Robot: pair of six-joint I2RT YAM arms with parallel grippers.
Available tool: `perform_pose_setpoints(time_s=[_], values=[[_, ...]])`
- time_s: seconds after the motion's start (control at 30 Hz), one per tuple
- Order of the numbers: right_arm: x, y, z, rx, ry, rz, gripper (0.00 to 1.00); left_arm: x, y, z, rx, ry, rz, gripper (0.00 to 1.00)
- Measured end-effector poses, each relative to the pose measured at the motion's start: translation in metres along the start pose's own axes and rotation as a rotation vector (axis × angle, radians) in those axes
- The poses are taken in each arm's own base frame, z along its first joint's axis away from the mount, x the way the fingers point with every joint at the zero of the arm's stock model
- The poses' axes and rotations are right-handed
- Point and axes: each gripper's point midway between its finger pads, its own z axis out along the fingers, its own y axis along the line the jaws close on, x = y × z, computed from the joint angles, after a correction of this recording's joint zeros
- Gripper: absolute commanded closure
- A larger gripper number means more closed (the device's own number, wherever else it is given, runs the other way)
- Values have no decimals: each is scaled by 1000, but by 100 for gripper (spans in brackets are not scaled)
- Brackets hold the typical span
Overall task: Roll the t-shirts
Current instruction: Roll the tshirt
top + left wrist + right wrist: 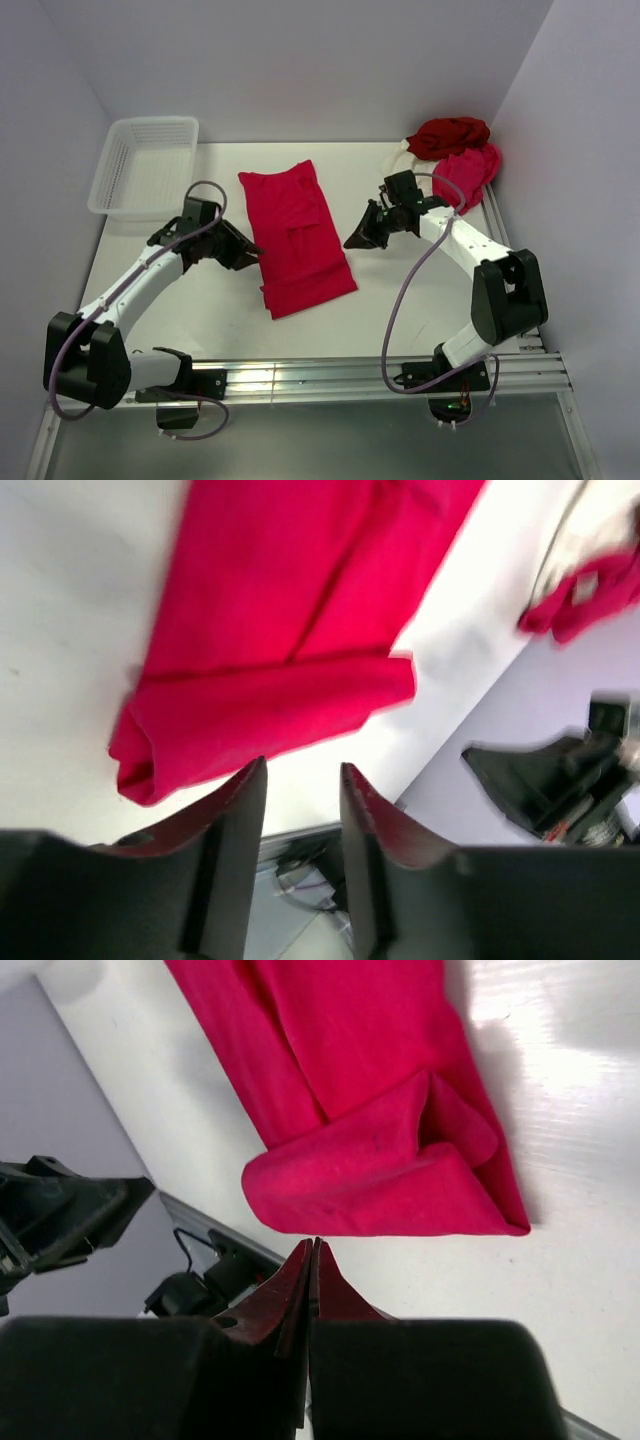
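One folded crimson t-shirt (297, 235); left hand (252, 256) beside it, spread apart; right hand (352, 241) opposite, pressed together

My top camera looks down from high behind the near edge of the table (400, 310), far enough back to hold the whole crimson t-shirt (297, 240) mid-frame. My left wrist camera sits low and close on the shirt's left, facing right across its folded near end. My right wrist camera mirrors it from the shirt's right, and all three views share that end.
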Motion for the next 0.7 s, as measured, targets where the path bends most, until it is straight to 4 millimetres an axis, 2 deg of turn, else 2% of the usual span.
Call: perform_pose_setpoints(time_s=[0.1, 0.2, 0.3, 0.43, 0.6, 0.7], values=[[13, -6, 11, -42, 48, -14, 100, 33, -1, 5, 35, 47, 80, 80], [30, -12, 22, -84, 104, -20, 100, 71, 9, 12, 55, 117, 135, 93], [42, -9, 30, -143, 138, -41, 100, 93, 16, 18, 60, 160, 172, 99], [51, 2, 44, -252, 162, -62, 100, 103, 13, 22, 100, 171, 211, 100], [52, 6, 67, -304, 188, -45, 100, 101, 3, 30, 149, 155, 241, 100], [50, 7, 77, -329, 185, -36, 100, 99, 5, 41, 145, 154, 258, 100]])
